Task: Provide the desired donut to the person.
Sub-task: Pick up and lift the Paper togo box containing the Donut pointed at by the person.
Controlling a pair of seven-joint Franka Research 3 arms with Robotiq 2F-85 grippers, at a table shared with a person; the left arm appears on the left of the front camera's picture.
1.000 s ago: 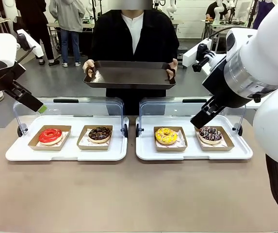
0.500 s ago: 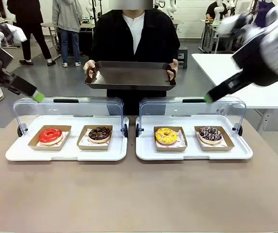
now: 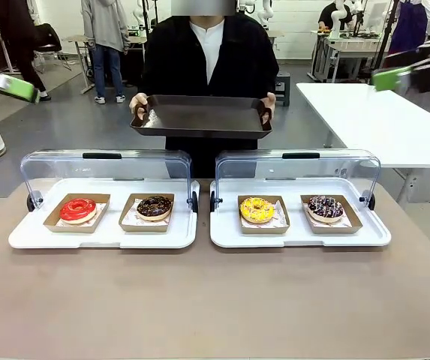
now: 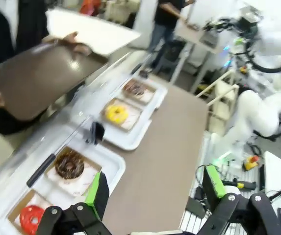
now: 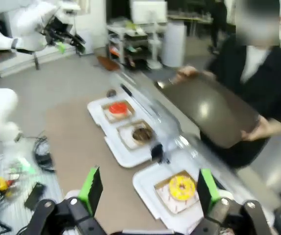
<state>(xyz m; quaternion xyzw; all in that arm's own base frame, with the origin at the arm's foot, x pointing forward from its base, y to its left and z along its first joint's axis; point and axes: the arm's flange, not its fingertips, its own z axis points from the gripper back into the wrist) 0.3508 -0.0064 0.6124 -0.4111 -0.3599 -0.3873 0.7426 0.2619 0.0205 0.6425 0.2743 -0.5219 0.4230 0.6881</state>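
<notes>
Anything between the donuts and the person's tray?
Yes. The raised clear left lid and right lid stand at the far edge of the white trays, between the donuts and the person's dark tray. Likely lift over them. Nothing visible covers the donuts from above.

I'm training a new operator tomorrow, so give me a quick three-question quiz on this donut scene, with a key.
1. Which donut shares the left white tray with the red donut?
A. a yellow donut
B. the chocolate donut
C. a sprinkled donut
2. True or false: the person holds the dark tray with one hand only.
3. Fill in: the jaws of the left gripper and the right gripper both stand ____.

Key: 1 B; 2 false, a hand grips each end; 3 open.
</notes>
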